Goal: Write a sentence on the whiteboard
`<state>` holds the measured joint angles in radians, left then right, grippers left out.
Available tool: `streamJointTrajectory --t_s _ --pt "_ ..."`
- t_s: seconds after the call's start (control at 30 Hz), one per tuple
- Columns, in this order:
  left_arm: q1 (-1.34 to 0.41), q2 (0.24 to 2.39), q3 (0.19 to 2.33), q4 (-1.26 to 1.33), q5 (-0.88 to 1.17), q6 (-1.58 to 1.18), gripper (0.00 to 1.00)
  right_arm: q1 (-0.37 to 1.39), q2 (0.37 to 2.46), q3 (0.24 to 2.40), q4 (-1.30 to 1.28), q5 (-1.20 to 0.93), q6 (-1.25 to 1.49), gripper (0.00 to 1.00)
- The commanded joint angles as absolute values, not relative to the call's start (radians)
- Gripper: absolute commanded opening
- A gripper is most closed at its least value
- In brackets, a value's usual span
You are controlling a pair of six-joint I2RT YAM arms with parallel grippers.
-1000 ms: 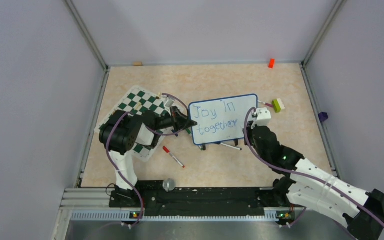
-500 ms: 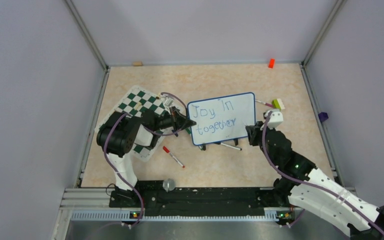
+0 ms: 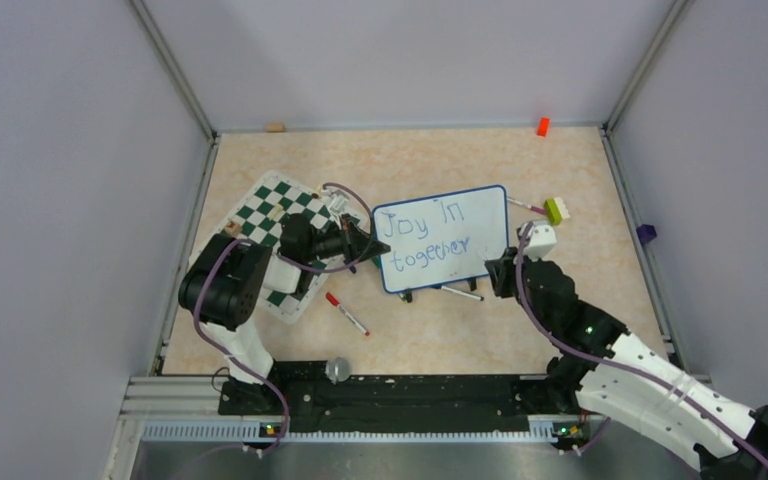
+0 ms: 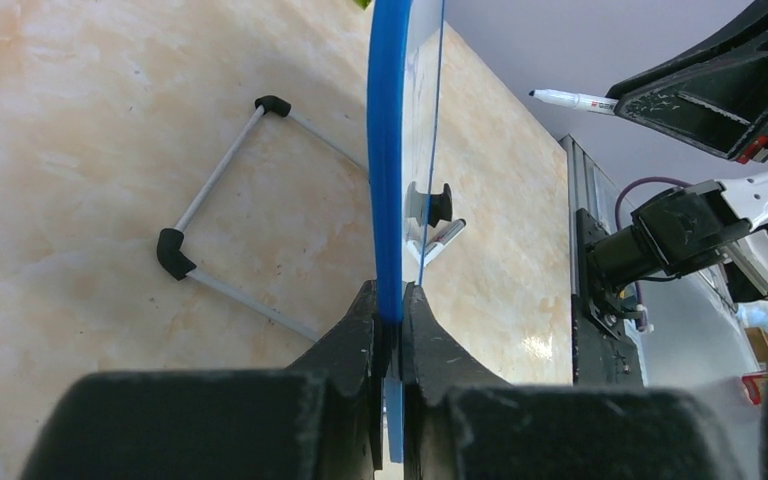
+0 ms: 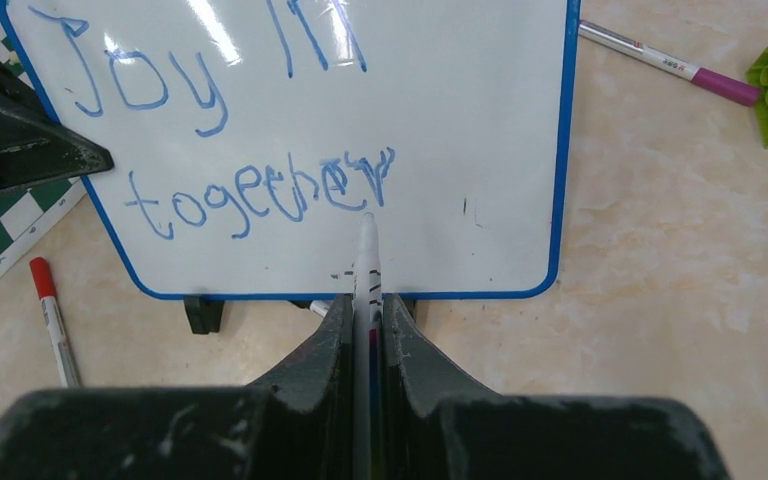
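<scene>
While left jaws pinch one whiteboard (image 3: pixel 490 228), right jaws hold one marker (image 5: pixel 368 258)

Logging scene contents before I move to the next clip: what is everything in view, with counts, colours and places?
whiteboard: one, white with blue frame, table centre, tilted up on black feet
sentence: one, blue handwriting, "Joy in together", on the whiteboard
chess mat: one, green and white, left of the whiteboard
red-capped marker: one, on the table, near-left of the whiteboard
pink-capped marker: one, right of the whiteboard
green block: one, lime, beside the pink-capped marker
orange block: one, far edge
purple block: one, right edge
tan piece: one, far edge, left
held marker: one, white, tip by the sentence
left claw: one, black, shut on the whiteboard's edge
right claw: one, black, shut on the held marker
</scene>
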<state>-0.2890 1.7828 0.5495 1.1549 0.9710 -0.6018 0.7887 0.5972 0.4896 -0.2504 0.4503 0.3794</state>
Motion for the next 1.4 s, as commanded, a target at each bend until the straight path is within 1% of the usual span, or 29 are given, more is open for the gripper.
streamJointTrajectory --t_s 0.0,0.07,0.23,0.4,0.73,1.37 --pt "-0.294 1.854 0.495 1.188 0.989 -0.547 0.00 0.778 0.612 0.521 -0.256 0.445 0.392 0.00" --pt "-0.293 1.890 0.505 1.260 1.022 -0.604 0.00 0.778 0.645 0.537 -0.257 0.456 0.388 0.00" --pt "-0.292 1.935 0.515 1.333 1.066 -0.639 0.00 0.778 0.751 0.569 -0.231 0.510 0.352 0.00" --pt "-0.290 1.929 0.511 1.334 1.077 -0.622 0.00 0.777 0.807 0.616 -0.229 0.569 0.340 0.00" --pt "-0.289 1.907 0.512 1.279 1.079 -0.594 0.00 0.758 0.904 0.684 -0.220 0.504 0.316 0.00" --pt "-0.290 1.894 0.517 1.235 1.073 -0.575 0.00 0.719 0.968 0.704 -0.162 0.453 0.298 0.00"
